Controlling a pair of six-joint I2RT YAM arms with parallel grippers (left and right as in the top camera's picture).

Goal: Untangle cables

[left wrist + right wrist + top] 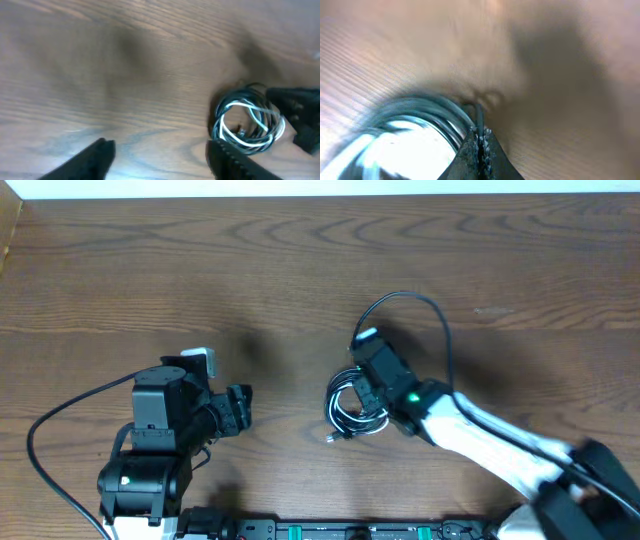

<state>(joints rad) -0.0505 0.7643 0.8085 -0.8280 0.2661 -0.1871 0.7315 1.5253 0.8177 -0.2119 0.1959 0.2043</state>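
Several cables coil roundly, right end effector pinching them, left end effector spread apart.

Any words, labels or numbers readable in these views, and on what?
No readable text anywhere.
The white patch on the left wrist: too small to show any print.
The white patch on the right wrist: same.
The cable bundle and the table: no markings visible.

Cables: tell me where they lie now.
Overhead view: the coiled cables lie right of centre on the table, at the tips of the right hand, apart from the left hand.
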